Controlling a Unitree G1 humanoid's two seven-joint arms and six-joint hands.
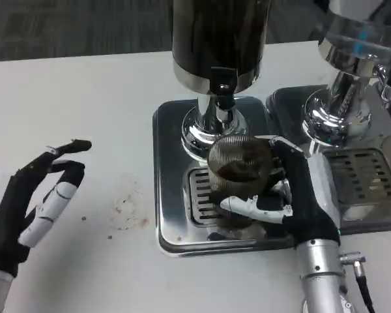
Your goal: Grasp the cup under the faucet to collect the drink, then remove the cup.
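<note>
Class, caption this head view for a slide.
Right robot hand grips cup beneath dispenser faucet; left robot hand waits open.

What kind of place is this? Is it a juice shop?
Probably a lab or office drink station: two drink dispensers on drip trays, a white table, grey carpet behind.

I see bare table (104,117) left of the tray (166,195); the faucet (223,98) overhangs the cup (240,163), and a second dispenser (342,98) crowds the right.

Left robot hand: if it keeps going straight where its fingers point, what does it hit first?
Likely nothing nearby: the left robot hand points up and right over bare table, its line passing behind the dispenser's drip tray corner. Depth is unclear.
</note>
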